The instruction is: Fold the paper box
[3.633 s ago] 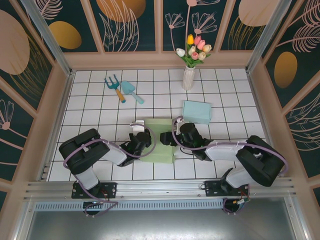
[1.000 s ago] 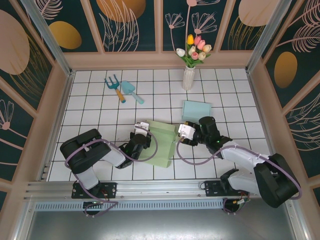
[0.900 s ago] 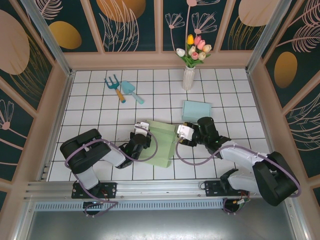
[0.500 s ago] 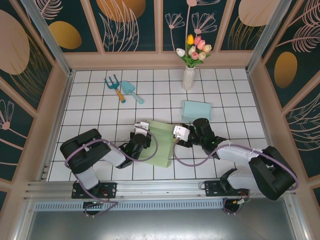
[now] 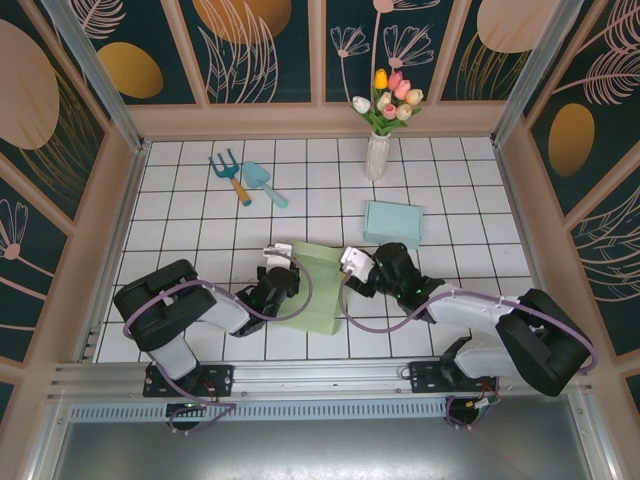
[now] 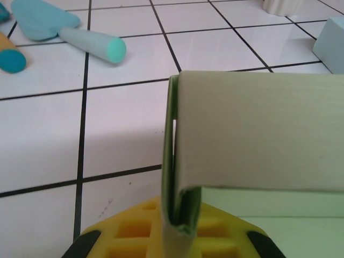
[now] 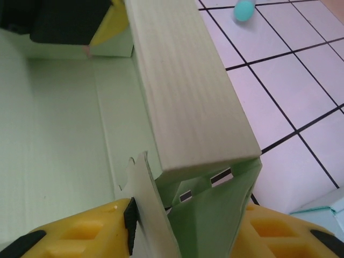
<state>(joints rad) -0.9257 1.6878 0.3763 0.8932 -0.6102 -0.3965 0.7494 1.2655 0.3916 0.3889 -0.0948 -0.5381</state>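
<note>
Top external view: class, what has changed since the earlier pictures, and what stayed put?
The right hand, which had drawn back rightwards, slid left to the paper box; its fingers now straddle its right corner. The left hand stayed clamped on the left wall. Vase, garden tools, blue box: unmoved.

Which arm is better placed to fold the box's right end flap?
Probably right: the right gripper straddles that flap of the paper box, while the left gripper is clamped on the opposite wall.

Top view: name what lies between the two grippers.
The green paper box lies between the left gripper and the right gripper, seen in the top view.
</note>
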